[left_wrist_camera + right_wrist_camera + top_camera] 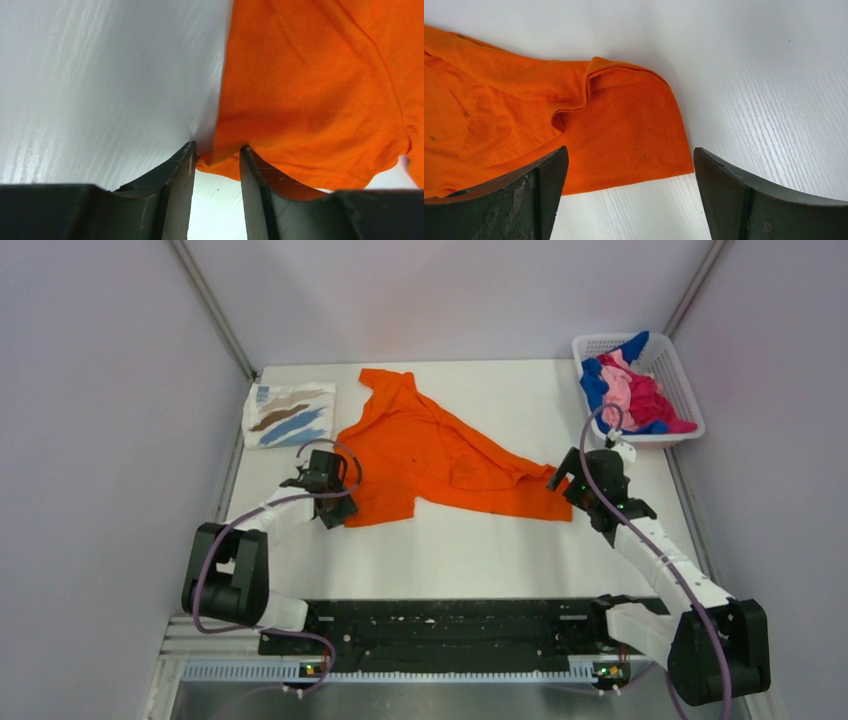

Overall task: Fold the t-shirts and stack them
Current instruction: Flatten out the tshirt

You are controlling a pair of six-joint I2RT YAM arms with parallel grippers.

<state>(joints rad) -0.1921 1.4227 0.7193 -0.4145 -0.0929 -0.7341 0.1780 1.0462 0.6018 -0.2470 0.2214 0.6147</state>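
Orange t-shirt (pixel 430 455) lies flat on table (pixel 480 550), long axis left-right between arms. Left gripper (pixel 217 152) narrowed around its left corner, pinch unclear. Right gripper (pixel 630 157) spread wide over its right corner.

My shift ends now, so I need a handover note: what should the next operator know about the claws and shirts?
Left claw: partly open, tips straddling the hem of the plain bright orange cloth t-shirt.
Right claw: wide open over that shirt's right corner, holding nothing.
Orange shirt lies spread and creased in the middle.
White t-shirt with brown and blue streaks lies folded, far left.
Blue, pink and magenta shirts are heaped in the white plastic lattice basket, far right.
Done: one shirt folded. Left: fold the orange one, then the basket's, and stack all.
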